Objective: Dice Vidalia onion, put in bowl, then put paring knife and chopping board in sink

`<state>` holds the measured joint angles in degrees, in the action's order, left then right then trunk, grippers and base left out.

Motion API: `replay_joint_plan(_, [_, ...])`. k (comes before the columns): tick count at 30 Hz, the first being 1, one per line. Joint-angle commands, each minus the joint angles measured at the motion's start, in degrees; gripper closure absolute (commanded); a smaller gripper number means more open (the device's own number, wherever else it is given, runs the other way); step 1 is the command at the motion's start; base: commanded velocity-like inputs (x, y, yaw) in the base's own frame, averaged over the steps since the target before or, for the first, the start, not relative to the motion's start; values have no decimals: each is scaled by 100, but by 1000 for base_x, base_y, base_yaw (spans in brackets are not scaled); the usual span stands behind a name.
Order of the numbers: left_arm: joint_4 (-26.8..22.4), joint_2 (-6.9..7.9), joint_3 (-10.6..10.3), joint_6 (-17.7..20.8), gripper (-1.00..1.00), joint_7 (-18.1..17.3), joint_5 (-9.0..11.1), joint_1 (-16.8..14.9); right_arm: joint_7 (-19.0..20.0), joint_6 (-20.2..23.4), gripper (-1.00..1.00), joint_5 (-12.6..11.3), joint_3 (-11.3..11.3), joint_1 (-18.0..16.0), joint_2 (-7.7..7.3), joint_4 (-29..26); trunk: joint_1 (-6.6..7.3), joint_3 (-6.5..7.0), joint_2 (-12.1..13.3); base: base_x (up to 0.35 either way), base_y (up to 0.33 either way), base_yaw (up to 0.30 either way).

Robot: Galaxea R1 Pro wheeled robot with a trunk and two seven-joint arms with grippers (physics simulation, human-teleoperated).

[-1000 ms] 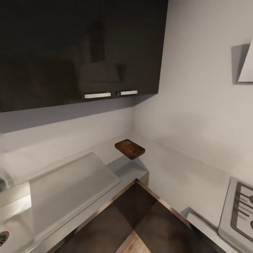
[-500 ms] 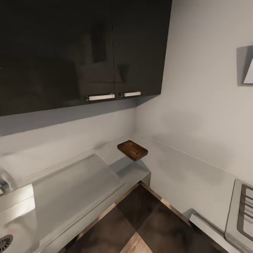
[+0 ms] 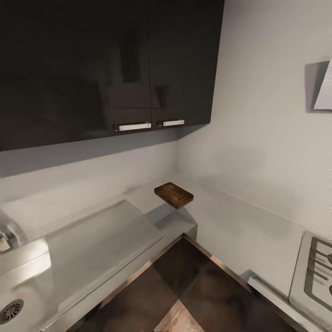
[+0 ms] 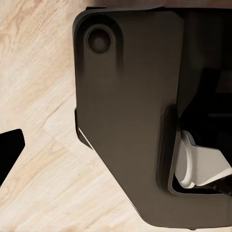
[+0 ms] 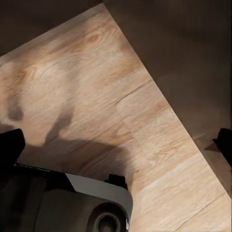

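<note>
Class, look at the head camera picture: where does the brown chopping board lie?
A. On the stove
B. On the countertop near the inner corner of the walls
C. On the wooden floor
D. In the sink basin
B: the chopping board lies on the grey countertop near the wall corner, away from the sink and stove.

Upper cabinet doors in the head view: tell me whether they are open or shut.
Shut. Both dark upper cabinet doors lie flush in one plane, their two silver handles side by side, with no interior showing.

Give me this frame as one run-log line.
phase: in transit, facing counter corner | chopping board: on countertop near corner | sink: at left, drain visible | onion, knife, bowl: unseen | tools: aimed at wood floor
</note>
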<state>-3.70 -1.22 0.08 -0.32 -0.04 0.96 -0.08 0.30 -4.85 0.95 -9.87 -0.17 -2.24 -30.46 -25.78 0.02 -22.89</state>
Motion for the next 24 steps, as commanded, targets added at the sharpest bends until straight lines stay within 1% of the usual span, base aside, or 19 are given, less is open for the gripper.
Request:
replay_joint_plan(1, [0, -1, 1, -3, -100, -1, 10, 0, 8, -16, -100, 10, -29, -1, -5, -107, 0, -2, -3, -95, 0, 0])
replay_joint_plan(3, [0, 2, 4, -3, -100, -2, 10, 0, 48, -16, -100, 10, -78, -1, -5, -267, 0, -2, -3, -55, 0, 0])
replay_joint_plan(6, [0, 6, 7, -3, -100, 0, 11, 0, 179, -16, -100, 10, -267, -1, -5, -593, 0, -2, -3, -24, 0, 0])
replay_joint_plan(8, [0, 7, 7, -3, -100, -2, 11, 0, 224, -16, -100, 10, -339, -1, -6, -775, 0, -2, -3, -12, 0, 0])
replay_joint_plan(10, [0, 8, 4, -3, -100, -4, 10, 0, 271, -10, -100, 12, -418, -1, -29, -1142, 0, -2, -3, -5, 0, 0])
replay_joint_plan(11, [0, 5, 4, -3, -100, -4, 10, 0, 283, -4, -100, 19, -434, -1, -39, -1320, 0, -2, -3, -3, 0, 0])
replay_joint_plan(12, [0, 3, 2, -5, -100, -5, 10, 0, 293, 11, -100, 31, -447, -1, -50, -1674, 0, -2, -3, -1, 0, 0])
replay_joint_plan(13, [0, 2, 2, -4, -100, -5, 10, 0, 295, 16, -100, 34, -450, -1, -53, -1794, 0, -2, -3, -1, 0, 0])
replay_joint_plan(15, [0, 0, 1, -12, -100, -7, 10, 0, 300, 56, -100, 41, -456, -1, -82, -2338, 0, -2, -3, 0, 0, 0])
replay_joint_plan(18, [0, -10, 1, -17, -100, -11, 10, 0, 303, 188, -100, 43, -460, -1, -126, -2844, 0, -2, -3, 0, 0, 0])
replay_joint_plan(21, [-5, -22, 6, -20, -100, -13, 10, 0, 305, 616, -100, 42, -454, -1, -158, -3526, 0, -2, -3, 0, 0, 0])
replay_joint_plan(22, [-8, -25, 9, -27, -100, -13, 10, 0, 304, 783, -100, 42, -435, -1, -167, -3891, 0, -2, -3, 0, 0, 0])
replay_joint_plan(24, [-12, -26, 9, -30, -100, -13, 10, 0, 304, 805, -100, 44, -413, -1, -169, -4095, 0, -2, -3, 0, 0, 0])
